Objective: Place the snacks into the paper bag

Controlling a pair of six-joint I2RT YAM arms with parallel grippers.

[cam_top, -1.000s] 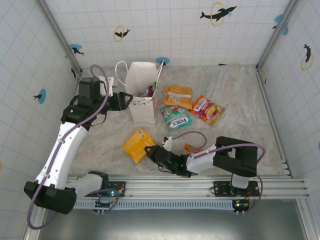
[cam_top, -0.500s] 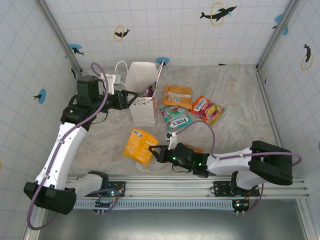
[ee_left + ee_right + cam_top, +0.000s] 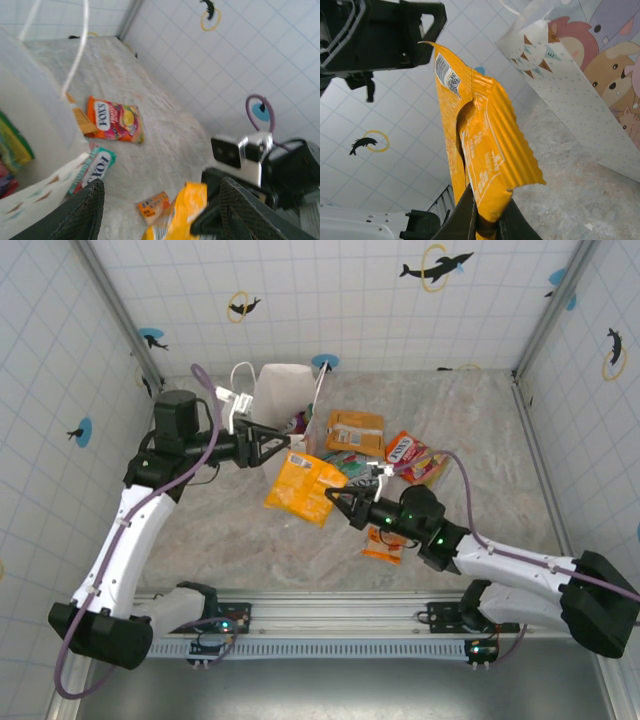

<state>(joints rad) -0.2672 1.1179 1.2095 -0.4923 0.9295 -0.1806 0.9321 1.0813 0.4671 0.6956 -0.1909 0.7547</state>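
The yellow packet point(image 3: 303, 487) hangs in the air at the centre of the top view, clear of the tabletop point(image 3: 220, 535) and just below and in front of the bag point(image 3: 283, 390). The right gripper point(image 3: 338, 502) is clamped on its lower right edge; in the right wrist view the packet point(image 3: 480, 150) rises crumpled from the pinched fingertips point(image 3: 470, 220) at the bottom of the frame, with the printed side of the bag point(image 3: 585, 75) at upper right. The bag stands upright at upper centre of the top view, its handles up, and coloured packets point(image 3: 12, 150) show inside it at the left edge of the left wrist view. The left gripper point(image 3: 286, 444) is level with the bag's front, just above the yellow packet's top edge, its jaws well apart and holding nothing. Right of the bag on the tabletop lie the orange packet point(image 3: 355, 430) and the red-yellow packet point(image 3: 412, 455), with the teal packet point(image 3: 350, 462) just below the orange one and partly hidden by the right arm. The small orange packet point(image 3: 385, 543) lies lower down, beside that arm.
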